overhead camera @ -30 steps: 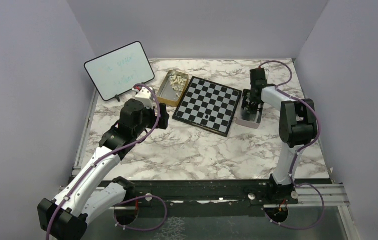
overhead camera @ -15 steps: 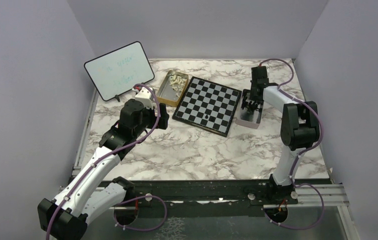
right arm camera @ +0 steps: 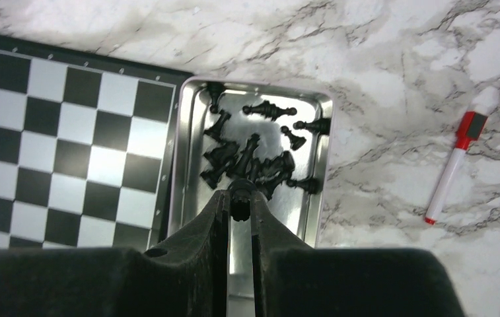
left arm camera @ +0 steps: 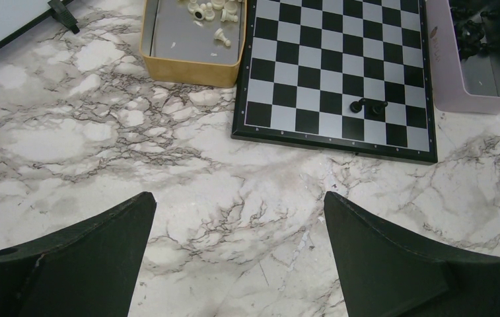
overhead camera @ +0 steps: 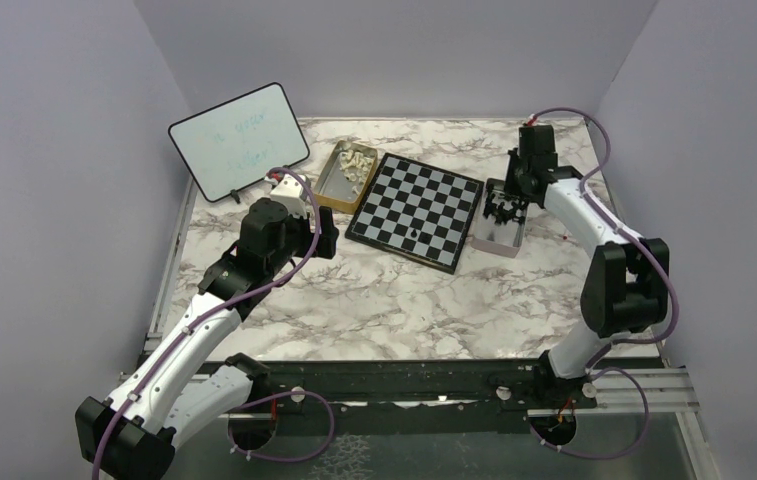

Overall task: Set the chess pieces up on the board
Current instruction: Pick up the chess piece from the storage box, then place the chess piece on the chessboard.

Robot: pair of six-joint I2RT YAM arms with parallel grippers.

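The board (overhead camera: 416, 208) lies at the middle back, with two black chess pieces (left arm camera: 368, 105) on neighbouring squares near its front edge. My right gripper (right arm camera: 240, 201) is shut on a black chess piece (right arm camera: 240, 195), held above the silver tin (right arm camera: 182, 165) that contains several black pieces (right arm camera: 247, 162). In the top view that gripper (overhead camera: 503, 210) hangs over the tin (overhead camera: 510, 240) at the board's right side. My left gripper (left arm camera: 238, 198) stands open over bare marble in front of the board (left arm camera: 336, 66), nothing between its fingers. Cream-white pieces (left arm camera: 211, 10) lie in the gold tin (left arm camera: 191, 71).
A white dry-erase board (overhead camera: 239, 140) leans at the back left, beside the gold tin (overhead camera: 334, 190). A red-capped marker (right arm camera: 450, 168) lies on the marble right of the silver tin. Purple walls close in the table on three sides.
My right gripper closed on a black piece in the silver tin and rose a little, while that arm's elbow swung out to the right. The left arm has not moved.
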